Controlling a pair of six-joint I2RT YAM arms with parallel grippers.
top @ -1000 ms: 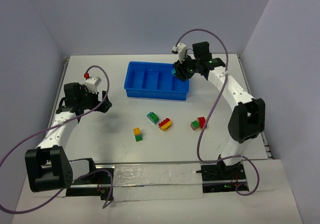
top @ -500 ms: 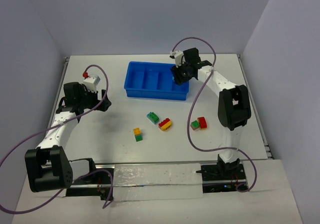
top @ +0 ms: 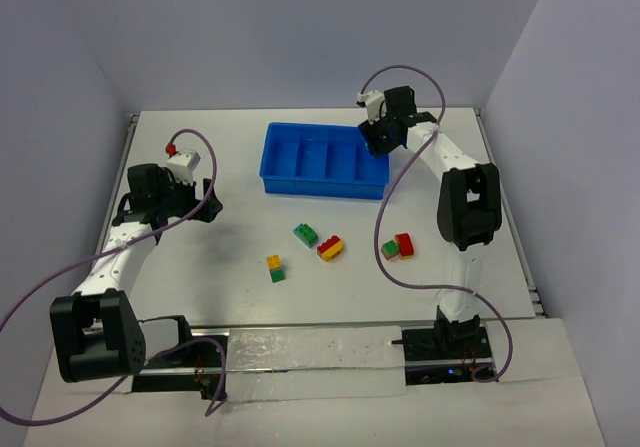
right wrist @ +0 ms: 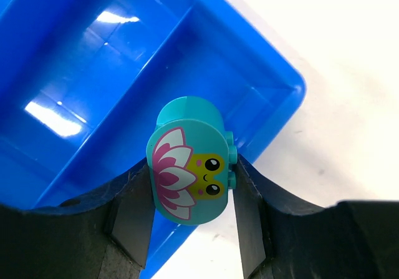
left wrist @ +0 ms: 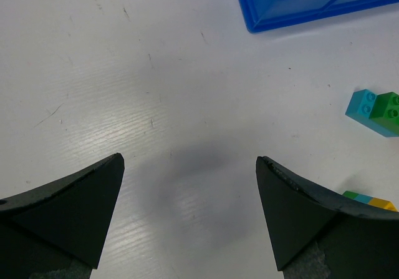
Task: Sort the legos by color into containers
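Observation:
My right gripper [top: 381, 138] is shut on a teal brick printed with a pink flower and a yellow face [right wrist: 190, 160]. It holds the brick above the right end of the blue tray [top: 320, 188], over the corner of the end compartment [right wrist: 249, 85]. My left gripper [top: 204, 208] is open and empty above bare table at the left [left wrist: 190, 160]. Loose pairs lie in front of the tray: teal-green [top: 306, 234], red-yellow [top: 330, 248], yellow-green [top: 274, 267] and green-red [top: 398, 246]. The teal-green pair also shows in the left wrist view [left wrist: 377, 112].
The tray's near-left corner [left wrist: 299, 10] shows at the top of the left wrist view. The yellow-green pair [left wrist: 368, 199] peeks out behind my left gripper's right finger. Grey walls close the table at the back and both sides.
The right gripper has moved right and a little toward the back with the teal brick. The blue tray has shifted a short way to the right. The left arm has not moved.

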